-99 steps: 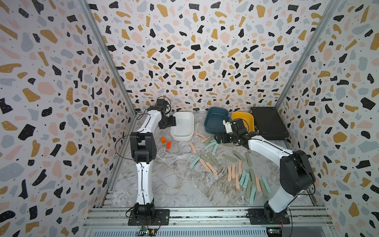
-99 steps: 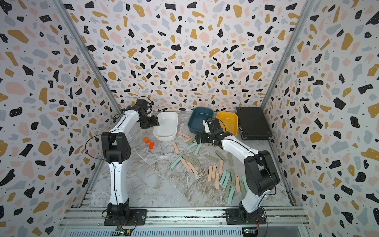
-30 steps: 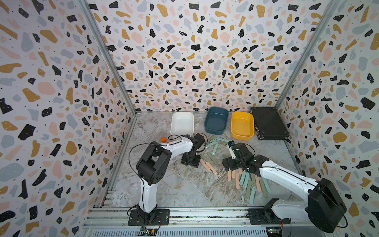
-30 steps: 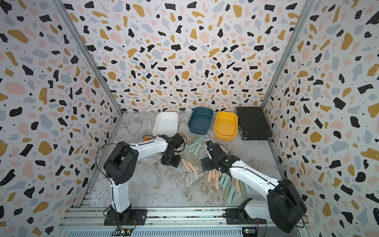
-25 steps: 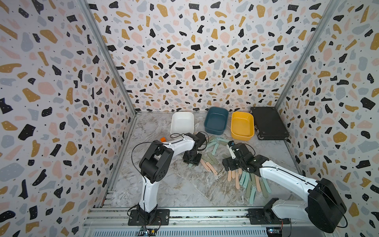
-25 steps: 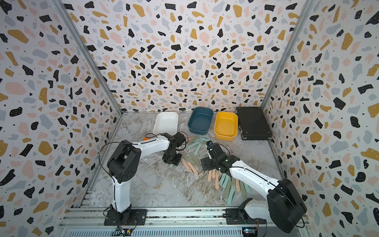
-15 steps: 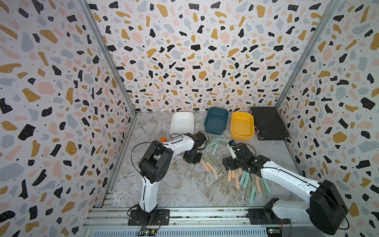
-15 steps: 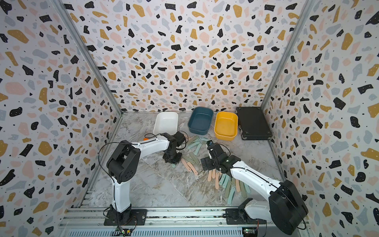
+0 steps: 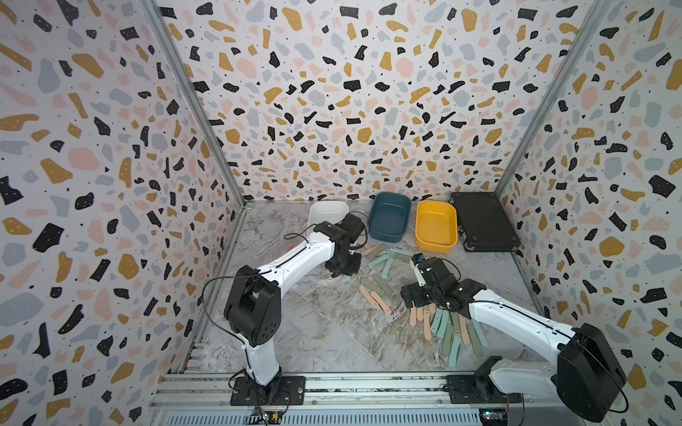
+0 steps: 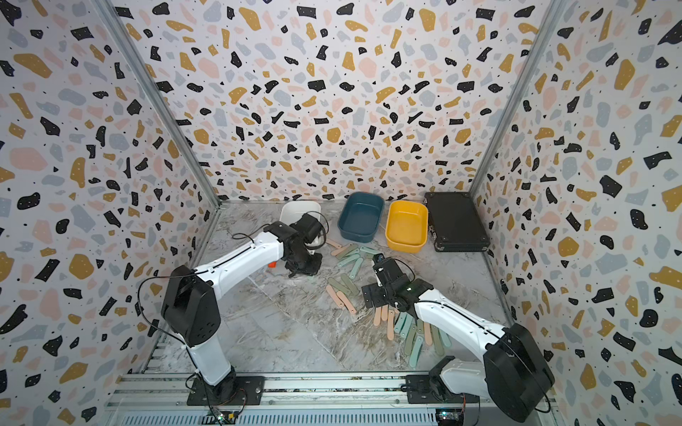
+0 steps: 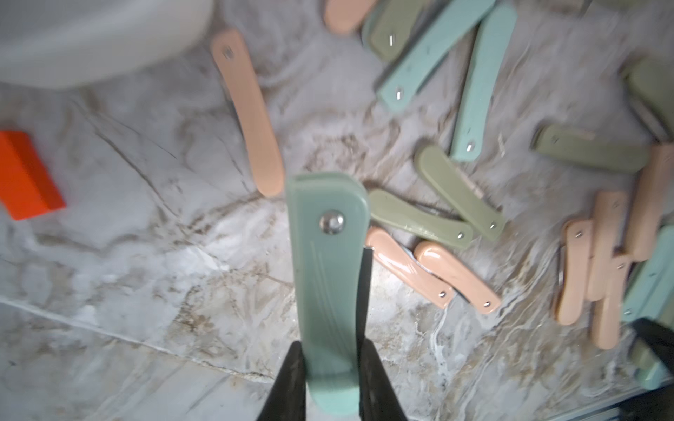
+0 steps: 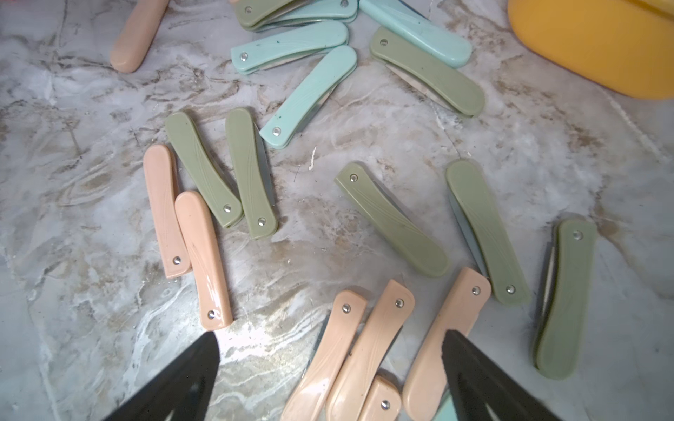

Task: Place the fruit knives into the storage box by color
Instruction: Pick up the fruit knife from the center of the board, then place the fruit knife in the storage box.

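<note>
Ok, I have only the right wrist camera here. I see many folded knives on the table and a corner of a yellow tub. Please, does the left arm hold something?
Observer: Yes. The left gripper is shut on a mint-blue knife, gripped by one end.
Operator: Which other tubs are there?
Observer: A white tub and a dark blue tub stand in a row with the yellow tub along the back wall.
Operator: And is something more near them?
Observer: A closed black case lies beside the yellow tub, on the side away from the blue one.
</note>
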Available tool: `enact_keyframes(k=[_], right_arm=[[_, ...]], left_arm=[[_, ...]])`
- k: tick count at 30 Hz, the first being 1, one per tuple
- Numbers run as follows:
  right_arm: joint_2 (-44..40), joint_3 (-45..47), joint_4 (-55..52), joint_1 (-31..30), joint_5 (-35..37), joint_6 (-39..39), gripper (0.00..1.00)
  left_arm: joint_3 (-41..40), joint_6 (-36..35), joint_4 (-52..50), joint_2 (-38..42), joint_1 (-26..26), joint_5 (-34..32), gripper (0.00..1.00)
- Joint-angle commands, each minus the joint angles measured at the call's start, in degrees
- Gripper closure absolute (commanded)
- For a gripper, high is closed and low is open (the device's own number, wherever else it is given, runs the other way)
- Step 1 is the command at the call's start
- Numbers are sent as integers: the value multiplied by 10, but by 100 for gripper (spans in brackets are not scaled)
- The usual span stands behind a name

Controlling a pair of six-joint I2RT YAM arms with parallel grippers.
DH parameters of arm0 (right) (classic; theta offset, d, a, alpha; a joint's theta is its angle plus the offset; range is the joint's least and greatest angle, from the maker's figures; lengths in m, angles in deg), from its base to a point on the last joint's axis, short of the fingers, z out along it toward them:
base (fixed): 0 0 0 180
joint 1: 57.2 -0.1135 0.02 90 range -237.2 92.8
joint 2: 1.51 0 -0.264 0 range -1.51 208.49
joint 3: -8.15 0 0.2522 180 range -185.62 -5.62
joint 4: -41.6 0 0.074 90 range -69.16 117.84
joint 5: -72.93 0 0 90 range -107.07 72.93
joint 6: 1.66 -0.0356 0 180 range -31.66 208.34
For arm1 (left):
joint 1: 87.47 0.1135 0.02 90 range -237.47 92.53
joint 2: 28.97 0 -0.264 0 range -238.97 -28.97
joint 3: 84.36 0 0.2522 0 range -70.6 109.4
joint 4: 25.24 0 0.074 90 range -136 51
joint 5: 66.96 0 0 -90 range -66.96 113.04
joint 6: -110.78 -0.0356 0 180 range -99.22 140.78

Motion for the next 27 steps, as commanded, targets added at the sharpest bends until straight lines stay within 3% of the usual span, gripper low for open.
enact_keyframes(k=[1,9,12,15,19,27], right_arm=[[11,-28,-29,-2,-14,-13,3],[70,-89,-39,-2,-46,-9,3],[77,-100,-46,-3,-60,-6,3],[75,-91,-40,-3,-72,-10,4],[76,-80,-33,-3,-82,-15,4],[66,-72,-41,-3,-78,-9,5]], left_arm=[[94,-27,-47,-63,56,-34,87],[461,-77,-147,-326,115,-72,89],[553,-88,-163,-395,126,-79,89],[565,-87,-130,-422,134,-68,89],[484,-84,-33,-398,134,-74,88],[483,-101,9,-444,135,-106,84]])
